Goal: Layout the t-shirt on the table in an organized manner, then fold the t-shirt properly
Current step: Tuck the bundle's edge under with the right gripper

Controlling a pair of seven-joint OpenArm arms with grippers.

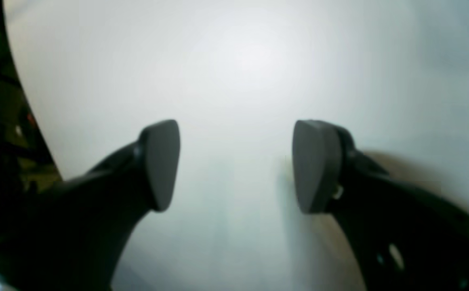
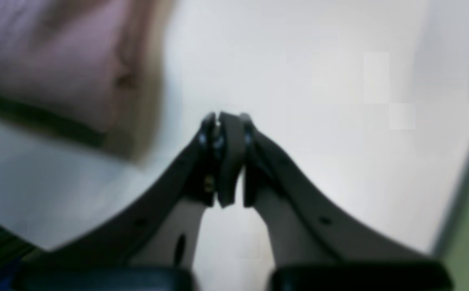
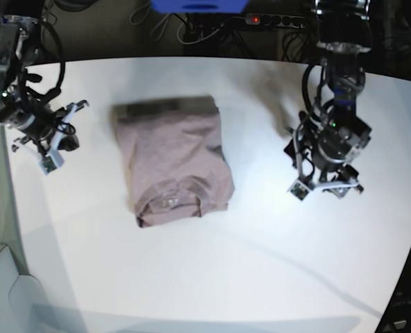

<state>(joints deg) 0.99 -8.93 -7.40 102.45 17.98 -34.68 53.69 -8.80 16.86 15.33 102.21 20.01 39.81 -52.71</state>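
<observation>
Lying folded btwn grippers: t-shirt [image 3: 174, 159]; left gripper [image 3: 328, 189] agape, right gripper [image 3: 50, 142] closed, both empty

So the table [image 3: 212, 277] is a big white top with a curved edge, taking up nearly the whole base view, smooth and a bit glossy. Only thing lying right on it is the t-shirt [image 3: 174, 163], a mauve one folded into a neat-ish rectangle, left of center in the upper half of the frame. Its collar end points toward the bottom. Soft shadows run across the lower part.
</observation>
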